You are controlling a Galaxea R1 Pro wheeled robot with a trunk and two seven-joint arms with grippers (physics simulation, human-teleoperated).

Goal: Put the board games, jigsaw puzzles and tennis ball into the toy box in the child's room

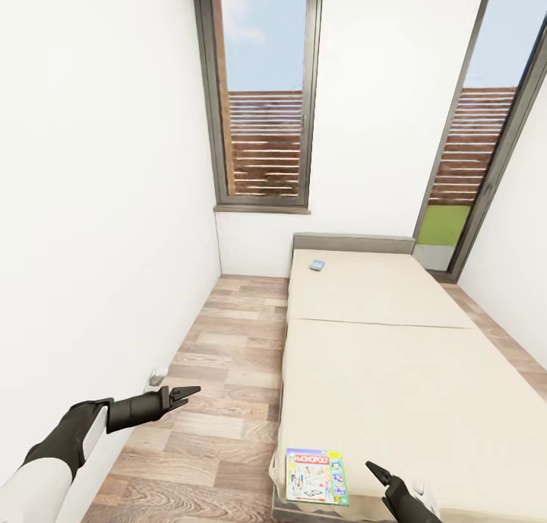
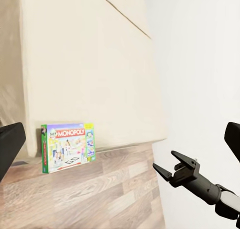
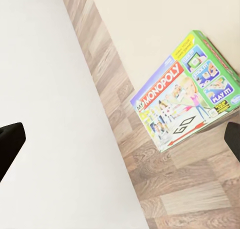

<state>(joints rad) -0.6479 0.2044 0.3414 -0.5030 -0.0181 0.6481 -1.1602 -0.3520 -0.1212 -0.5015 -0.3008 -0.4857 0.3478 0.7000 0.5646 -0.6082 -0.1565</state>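
Right claw [image 1: 377,471] open, just beside Monopoly box [image 1: 316,476] on bed [image 1: 410,371] corner.

- White walls [image 1: 99,204] all round, plain and evenly lit.
- Wood-plank floor [image 1: 220,401] in brown-grey tones, running alongside the bed [image 1: 395,356].
- Low beige mattress in two sections, grey headboard [image 1: 353,243] against the far wall.
- Tall dark-framed window [image 1: 262,97] straight ahead; a second one [image 1: 486,128] at the right, reaching the floor.
- Slatted wooden fence, blue sky and green grass outside.

Monopoly box [image 1: 316,476] on the bed's [image 1: 410,371] near corner; smaller board game [image 1: 317,264] near headboard [image 1: 353,243].
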